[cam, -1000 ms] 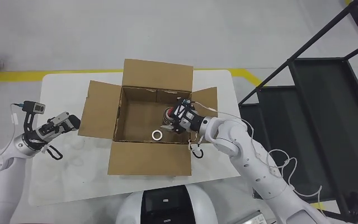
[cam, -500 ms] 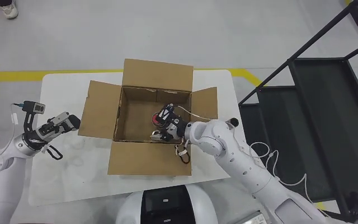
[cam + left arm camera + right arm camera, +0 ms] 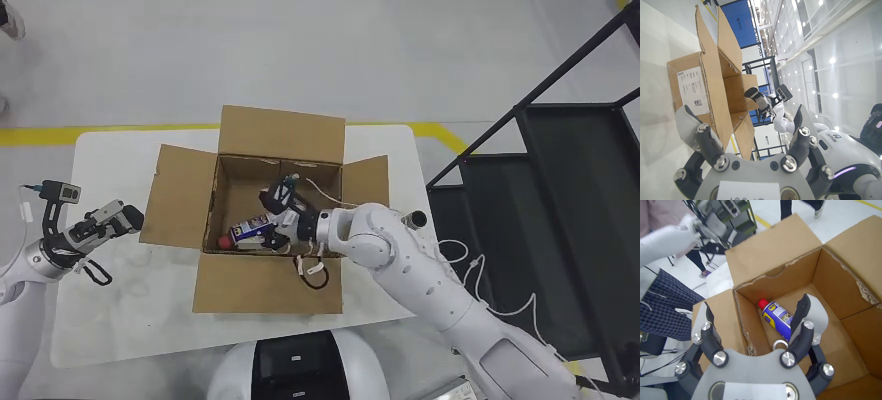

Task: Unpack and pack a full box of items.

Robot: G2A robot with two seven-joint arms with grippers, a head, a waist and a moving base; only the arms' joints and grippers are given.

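Note:
An open cardboard box [image 3: 240,160] stands on the white table [image 3: 110,310]. Inside it a blue spray can [image 3: 776,318] with a red cap [image 3: 223,241] lies on its side along the box wall nearest me. A small white ring [image 3: 780,344] rests on the box floor beside the can's base. My right gripper [image 3: 755,301] hovers open just above the can [image 3: 248,233], not touching it. My left gripper [image 3: 128,217] is open and empty over the table, outside the box and apart from its flap [image 3: 711,62].
The box's four flaps are spread outward; the front flap [image 3: 265,285] covers table near me. Black metal stairs [image 3: 540,190] stand to the right of the table. Bare table lies in front of the left gripper [image 3: 742,109] and near the front left corner.
My right gripper pushed the can from the box's right side across to its left side and tipped it over. The can now lies on the box floor. The left arm has not moved.

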